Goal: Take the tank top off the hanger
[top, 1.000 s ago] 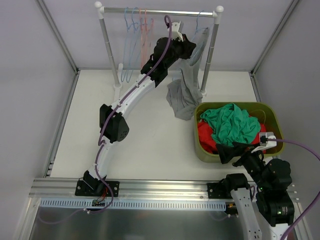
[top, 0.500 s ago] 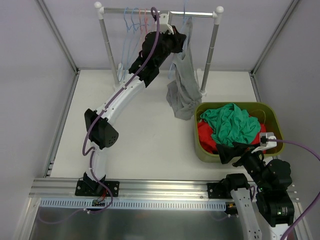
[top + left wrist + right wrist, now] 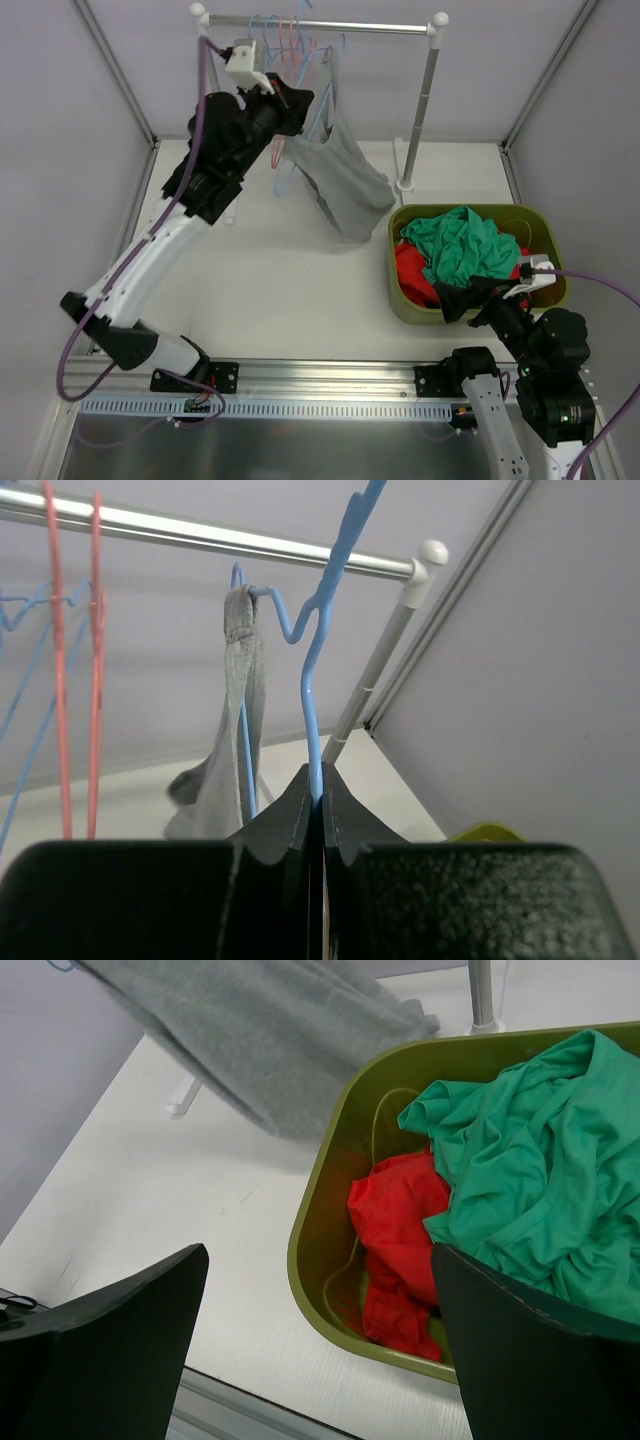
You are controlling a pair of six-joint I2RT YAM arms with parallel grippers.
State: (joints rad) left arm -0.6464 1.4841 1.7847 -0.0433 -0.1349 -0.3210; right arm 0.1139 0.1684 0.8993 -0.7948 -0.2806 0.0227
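Note:
The grey tank top (image 3: 345, 190) hangs from a blue hanger (image 3: 321, 92) in front of the rack's rail (image 3: 330, 25), left of its middle. My left gripper (image 3: 297, 99) is raised high and shut on the hanger's wire. In the left wrist view the blue hanger (image 3: 313, 690) runs up out of my closed left gripper (image 3: 320, 780), and a grey strap of the tank top (image 3: 243, 670) loops over the hanger's shoulder. The hook's top is out of frame. My right gripper (image 3: 468, 301) stands open and empty at the bin's near-left corner; the tank top (image 3: 270, 1040) shows above it.
An olive bin (image 3: 402, 300) at the right holds a green garment (image 3: 465, 250) and a red one (image 3: 410, 270). Spare red and blue hangers (image 3: 285, 30) hang on the rail, red ones (image 3: 60, 680) close beside my left gripper. The rack's right post (image 3: 420, 110) stands behind the bin.
My left arm has swung up and to the left, carrying the hanger and tank top from the rail's right end toward its left. The right arm has barely moved.

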